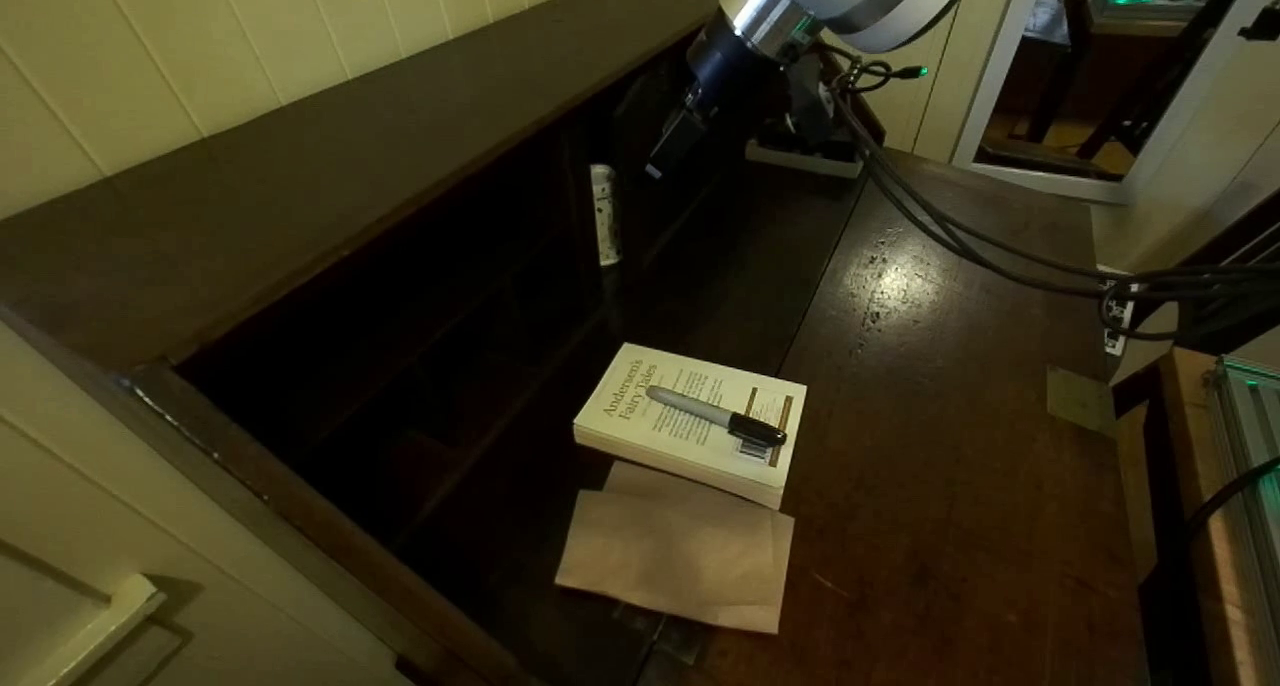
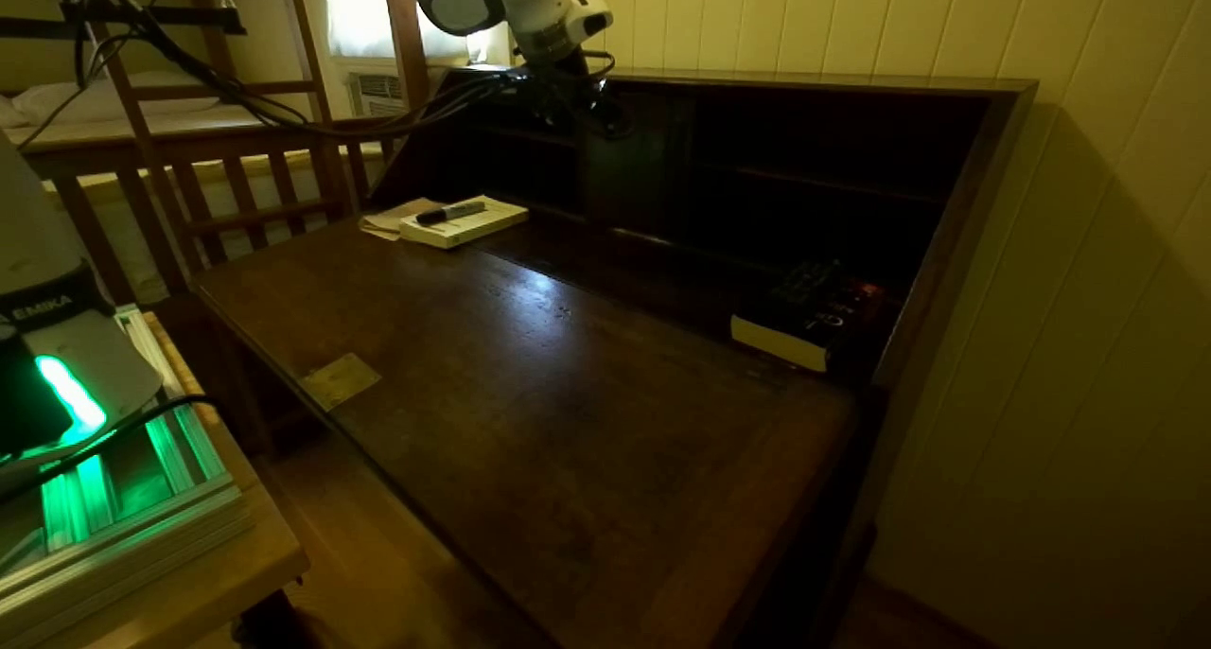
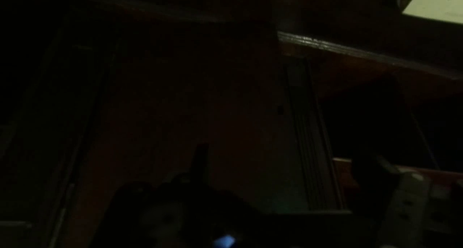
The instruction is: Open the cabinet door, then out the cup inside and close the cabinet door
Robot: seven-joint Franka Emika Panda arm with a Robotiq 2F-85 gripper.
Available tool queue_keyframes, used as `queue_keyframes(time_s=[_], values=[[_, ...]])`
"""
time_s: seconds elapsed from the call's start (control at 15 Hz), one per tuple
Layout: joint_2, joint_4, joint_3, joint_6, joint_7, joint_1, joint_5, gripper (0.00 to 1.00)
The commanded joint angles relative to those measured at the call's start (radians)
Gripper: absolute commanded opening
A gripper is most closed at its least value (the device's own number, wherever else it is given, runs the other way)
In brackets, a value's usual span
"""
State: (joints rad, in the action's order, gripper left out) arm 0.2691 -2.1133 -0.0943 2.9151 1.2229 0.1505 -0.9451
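Nearest the wrist camera, the dark fingers (image 3: 409, 201) of the claw (image 1: 662, 156) were caught in deep shadow along the lower edge of the view. The arm (image 2: 537, 6) was held high over the desk (image 1: 950, 466), its last links seen at the top of both exterior views, with the wrist tilted so that the claw was aimed on a slant, downward and toward the cabinet (image 1: 380, 136). The fingers were spread well apart and the claw was released, with only shadowed wood shown in the gap; whether the dark cabinet door (image 2: 634, 181) just beyond was touched could not be told. What appeared to be the cup (image 1: 605, 216), narrow, white and marked with small dark print, was seen upright just beside the claw in an exterior view, but its identity could not be confirmed, nor whether it was set inside the cabinet. Well below the claw, "Andersen's Fairy Tales" could be read on a cream book (image 1: 655, 434), on which a grey marker (image 1: 700, 406) was laid; brown paper (image 1: 680, 566) was seen just beside the book, farther from the claw. The lettering of a black book (image 2: 804, 304), lower than the claw, was too dim to be read. "EMIKA" was printed on the arm's base (image 2: 118, 370), well apart from the claw.
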Motion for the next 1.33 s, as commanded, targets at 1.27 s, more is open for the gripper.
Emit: queue_keyframes(time_s=[1.27], values=[[-0.488, -0.238, 0.186, -0.526, -0.842, -0.070, 1.035, 1.00]])
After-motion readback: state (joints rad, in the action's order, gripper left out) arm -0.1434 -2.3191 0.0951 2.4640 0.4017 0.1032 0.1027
